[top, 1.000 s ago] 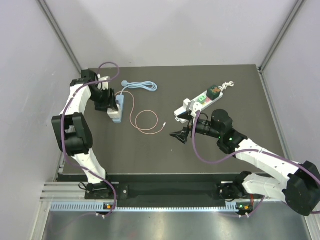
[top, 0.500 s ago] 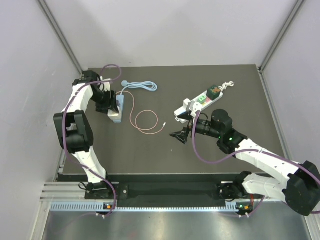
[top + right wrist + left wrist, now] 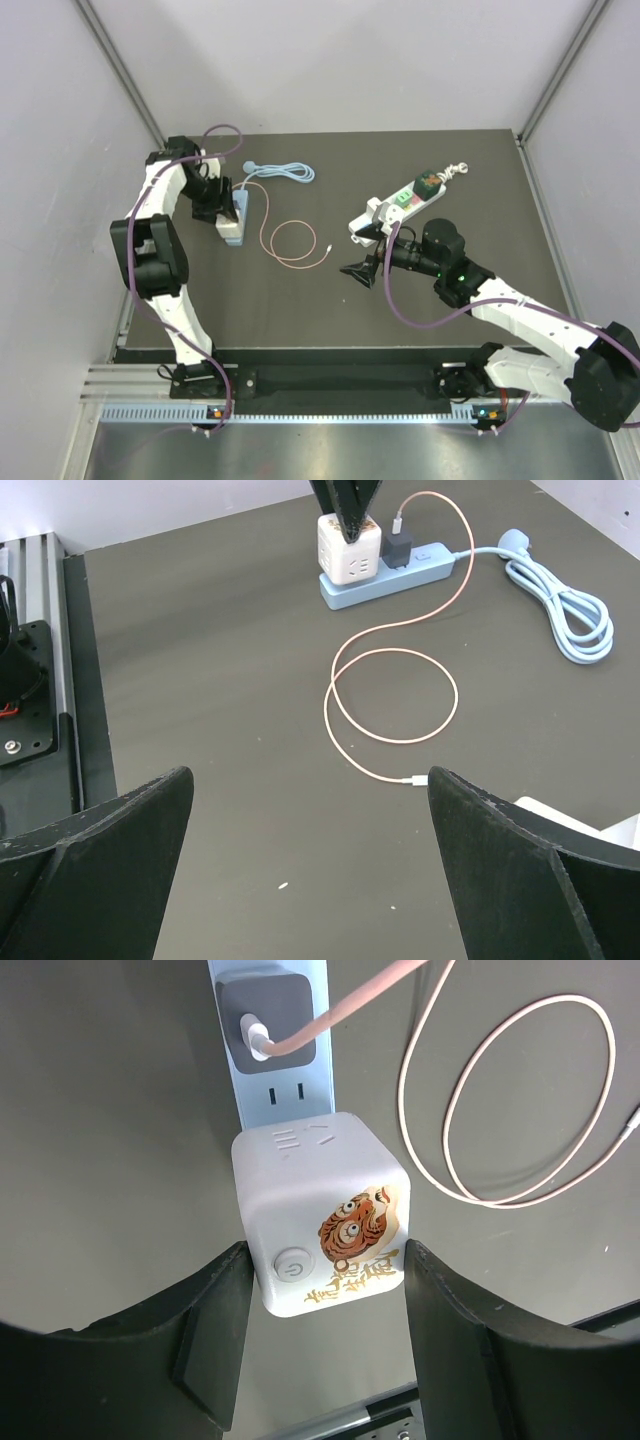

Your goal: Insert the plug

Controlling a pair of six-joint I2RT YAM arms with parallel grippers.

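At the centre of the left wrist view sits the white cube plug [image 3: 320, 1215], tiger sticker and power button facing the camera, standing on one end of the pale blue power strip [image 3: 290, 1090]. Just above it in the frame two empty slots of the strip show, and beyond them a grey charger [image 3: 268, 1015] is plugged in, its pink cable [image 3: 520, 1090] looping off to the upper right. In the right wrist view, near the top centre, the cube stands upright on the strip with its base apparently flush against it. No gap shows there, though the prongs themselves are hidden.

By my reading the insertion is done or very nearly so. What seems left is at most a last push down to seat it, then letting go and backing away.

The left gripper [image 3: 322, 1260] straddles the cube, its fingers [image 3: 215, 1330] closed to the cube's width and seemingly pressing both sides near the lower edge.

Low in the right wrist view, the right gripper [image 3: 310, 780] is spread wide and holds nothing. In the top view it hangs over the table [image 3: 450, 300] right of centre, well apart from the strip and just below a white socket bar [image 3: 400, 205].
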